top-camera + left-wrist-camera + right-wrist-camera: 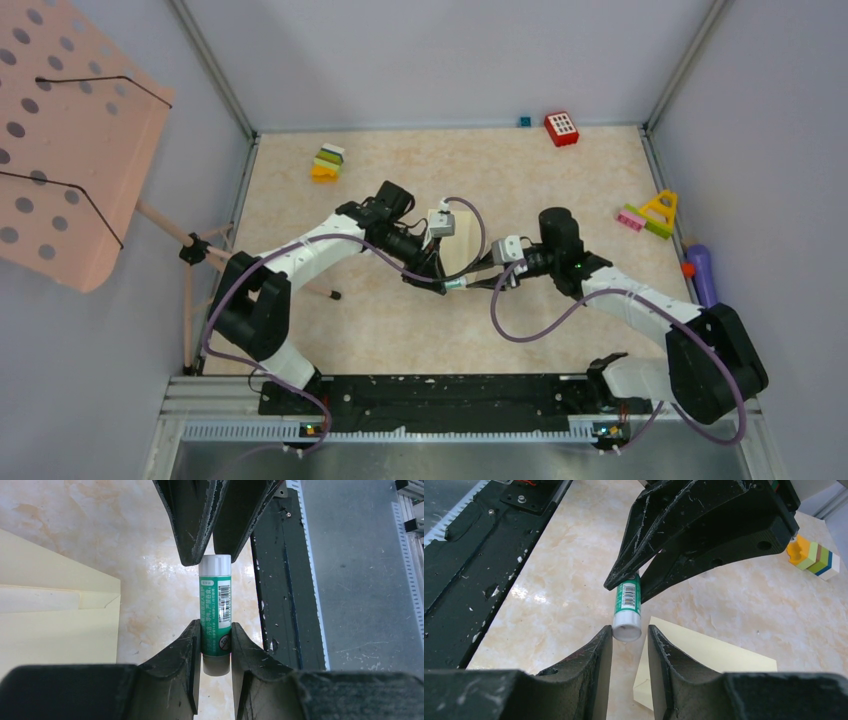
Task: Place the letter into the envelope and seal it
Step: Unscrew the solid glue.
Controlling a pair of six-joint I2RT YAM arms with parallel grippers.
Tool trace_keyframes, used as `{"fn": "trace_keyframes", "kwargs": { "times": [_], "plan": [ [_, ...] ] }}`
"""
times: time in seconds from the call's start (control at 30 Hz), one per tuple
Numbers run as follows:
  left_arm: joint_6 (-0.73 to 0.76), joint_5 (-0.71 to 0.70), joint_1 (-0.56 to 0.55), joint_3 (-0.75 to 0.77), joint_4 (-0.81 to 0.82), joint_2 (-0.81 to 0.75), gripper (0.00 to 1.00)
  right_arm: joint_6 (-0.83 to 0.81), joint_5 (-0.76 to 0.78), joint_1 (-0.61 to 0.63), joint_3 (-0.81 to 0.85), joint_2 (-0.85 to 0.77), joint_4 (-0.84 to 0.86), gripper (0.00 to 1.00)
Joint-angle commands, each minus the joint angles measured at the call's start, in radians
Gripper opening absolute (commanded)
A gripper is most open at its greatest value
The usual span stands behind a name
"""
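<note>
1. Left gripper (215, 630) fingers, hard up against the left wrist cam, are pressed onto the green barrel of the glue stick (216, 605), low down. Grip looks square.
2. Right gripper (629, 630) has its tips either side of the white cap (626, 629). I can't tell if they're pinching it or a sliver off.
3. Envelope (709, 652) lies flat on the table (100, 540), just beside and below the stick. Flap looks open, so not sealed. I can't tell if the letter is inside.
4. Step in hand, my read: uncap the glue. I'd seat the right pads fully on the cap, not just its rim, before pulling.
5. Pull straight along the stick's axis while the left holds firm. Any sideways load could twist the barrel in the left pads.
6. Risk: the low grip leaves a long lever. Go slow, and keep clear of the envelope so a slip doesn't shove it.
</note>
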Motion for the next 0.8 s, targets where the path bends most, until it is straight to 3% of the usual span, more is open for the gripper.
{"fn": "trace_keyframes", "kwargs": {
  "times": [0.0,0.33,0.5,0.57,0.63,0.7,0.77],
  "plan": [
    [0.016,0.042,-0.001,0.039,-0.010,-0.003,0.00,-0.041,-0.050,0.009,0.006,0.002,0.019,0.31],
    [0.011,0.029,-0.001,0.041,-0.007,-0.004,0.00,-0.045,-0.075,0.016,0.009,-0.002,0.005,0.29],
    [-0.013,0.000,-0.002,0.039,0.015,-0.008,0.00,-0.036,-0.099,0.023,0.032,0.022,-0.029,0.10],
    [-0.034,-0.022,-0.002,0.036,0.036,-0.016,0.00,-0.003,-0.103,0.023,0.048,0.042,-0.035,0.07],
    [-0.055,-0.052,0.000,0.028,0.059,-0.030,0.00,0.120,-0.086,0.023,0.068,0.070,0.007,0.08],
    [-0.087,-0.096,0.000,0.008,0.110,-0.055,0.00,0.362,-0.032,0.020,0.111,0.121,0.073,0.13],
    [-0.108,-0.151,-0.002,-0.022,0.178,-0.088,0.00,0.566,-0.007,0.003,0.216,0.205,-0.004,0.15]
  ]
}}
